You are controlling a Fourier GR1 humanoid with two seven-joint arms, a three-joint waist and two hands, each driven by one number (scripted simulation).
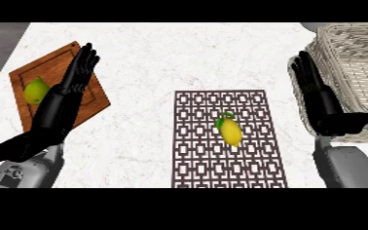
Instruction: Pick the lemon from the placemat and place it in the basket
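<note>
One lemon point(230, 131) lies on one placemat point(226, 141), a brown lattice-patterned mat on the white marbled desk point(158, 53). The lemon sits near the middle of the placemat, a little toward its right side. Its long axis runs from upper left to lower right in the head view, with the green leaf and stem end pointing up and left, and the blunt yellow end pointing down and right.

One pale woven basket point(348, 58) stands right of the placemat, at the desk's right edge. One wooden cutting board point(86, 102) lies well left of the placemat, and one green pear-like fruit point(35, 91) rests on it.

Two hands show. The left hand point(75, 78) hangs over the cutting board, fingers straight and close together. The right hand point(316, 90) stands between placemat and basket, fingers straight and upright, holding nothing.
</note>
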